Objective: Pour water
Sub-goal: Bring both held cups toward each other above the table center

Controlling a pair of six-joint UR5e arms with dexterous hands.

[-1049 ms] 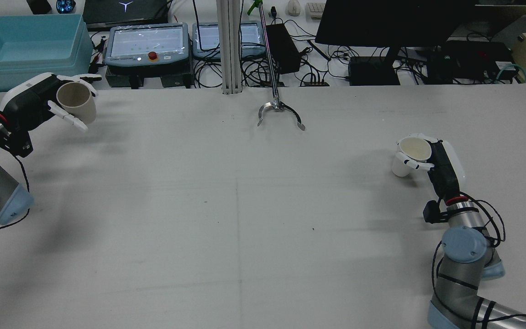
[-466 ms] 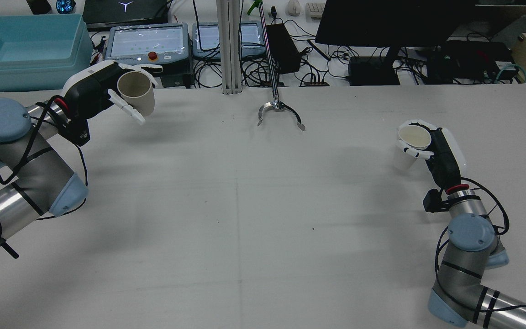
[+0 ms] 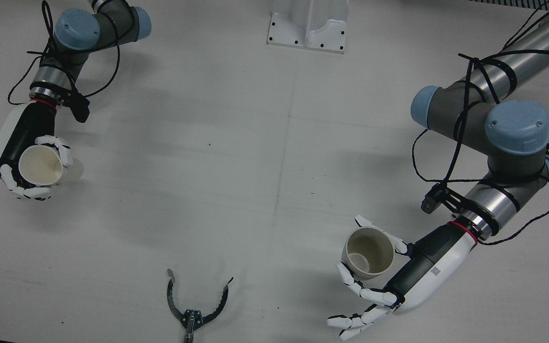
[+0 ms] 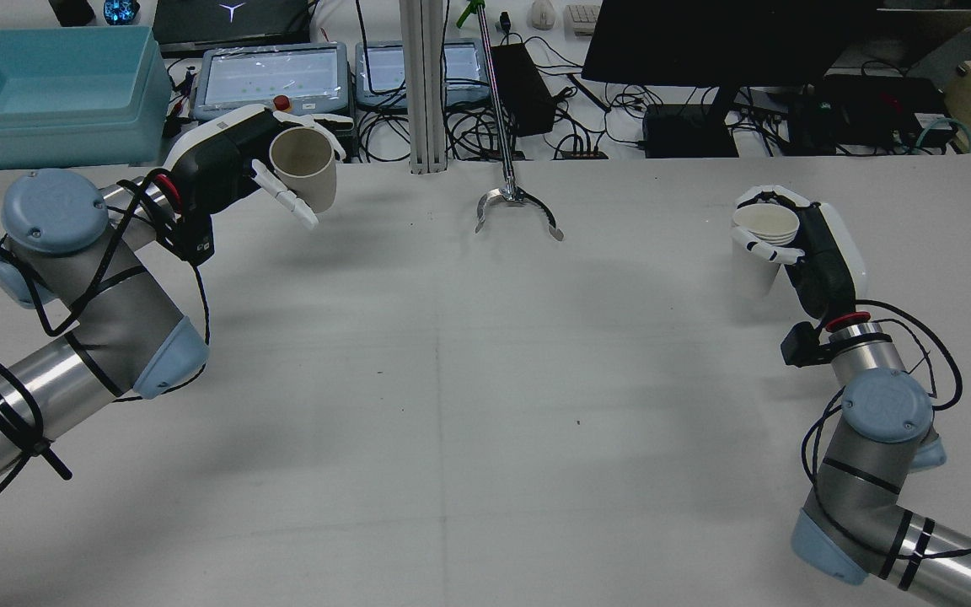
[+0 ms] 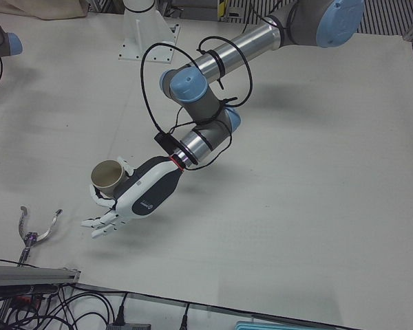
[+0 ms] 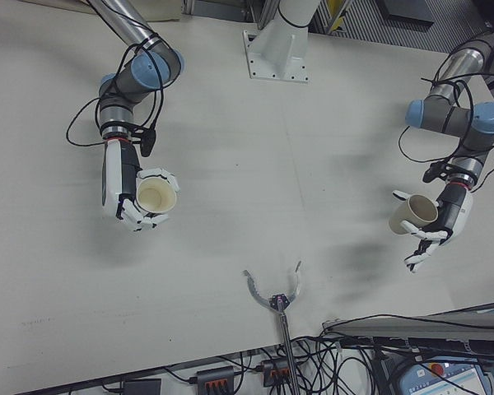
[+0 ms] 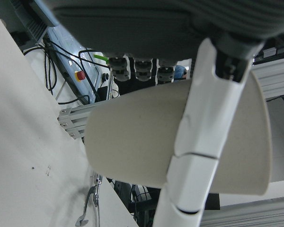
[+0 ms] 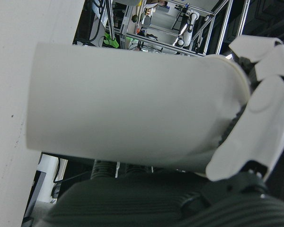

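My left hand is shut on a tan paper cup and holds it above the far left of the table, mouth up. It shows in the front view with the cup, and in the left-front view with the cup. My right hand is shut on a white cup, held off the table at the right. It shows in the front view with the cup, whose inside looks pale. The hand views show each cup close up: tan, white.
A metal grabber claw lies at the far middle of the table, between the two hands. Beyond the far edge are a blue bin, teach pendants and cables. A white mount plate sits at the robot's side.
My left arm swung right from the table's far left corner, carrying the tan cup toward the middle. My right hand lifted the white cup off the table and a little farther away.
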